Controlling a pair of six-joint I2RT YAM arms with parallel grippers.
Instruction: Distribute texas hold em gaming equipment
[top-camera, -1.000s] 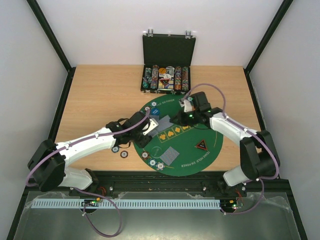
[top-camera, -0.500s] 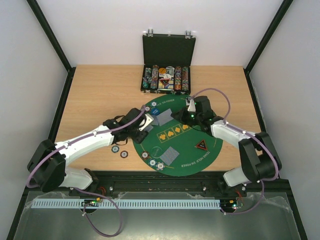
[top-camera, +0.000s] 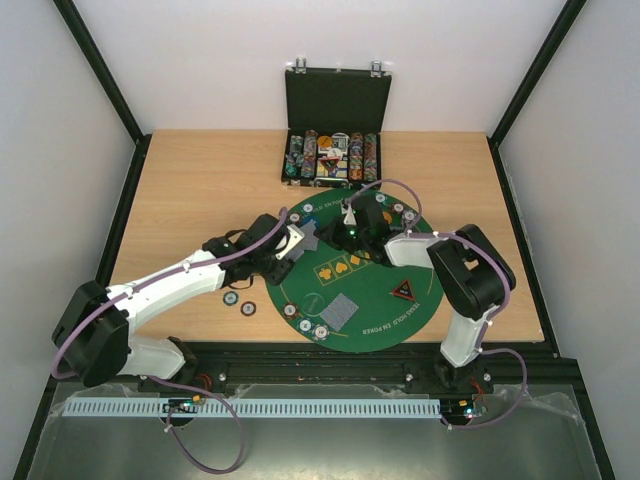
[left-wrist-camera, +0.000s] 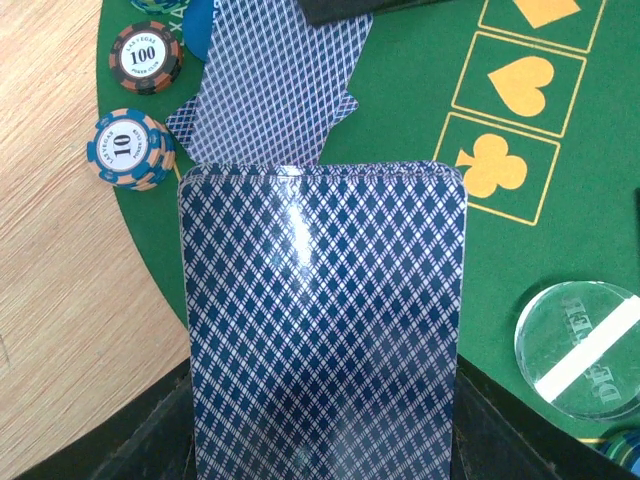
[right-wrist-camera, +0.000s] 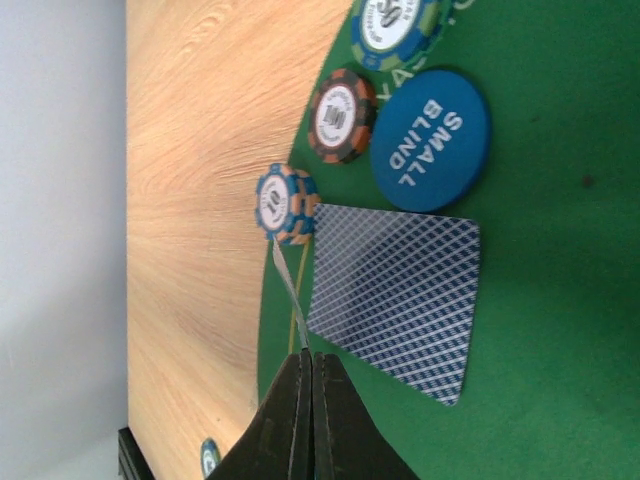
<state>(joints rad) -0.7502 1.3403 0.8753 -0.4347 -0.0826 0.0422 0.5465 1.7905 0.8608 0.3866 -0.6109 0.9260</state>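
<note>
My left gripper (left-wrist-camera: 322, 440) is shut on a stack of blue-backed playing cards (left-wrist-camera: 320, 320), held low over the left side of the round green mat (top-camera: 385, 310). My right gripper (right-wrist-camera: 312, 355) is shut on a single card (right-wrist-camera: 290, 290), seen edge-on. It hangs just beyond the stack, next to a card lying face down (right-wrist-camera: 395, 300) on the mat. A blue small-blind button (right-wrist-camera: 430, 140) and striped chips (right-wrist-camera: 342, 115) (right-wrist-camera: 287, 203) sit at the mat's edge. The black-and-red triangular marker (top-camera: 403, 291) lies on the mat's right.
The open black case (top-camera: 333, 150) with chip rows stands at the back of the table. More cards (top-camera: 342, 312) and chips (top-camera: 305, 325) lie at the mat's near edge, and two chips (top-camera: 240, 302) on the wood. A clear dealer button (left-wrist-camera: 580, 345) rests by the suit symbols.
My right gripper has swung left across the mat to just beyond the left gripper's stack. The left gripper has edged a little toward the back of the table with its cards.
</note>
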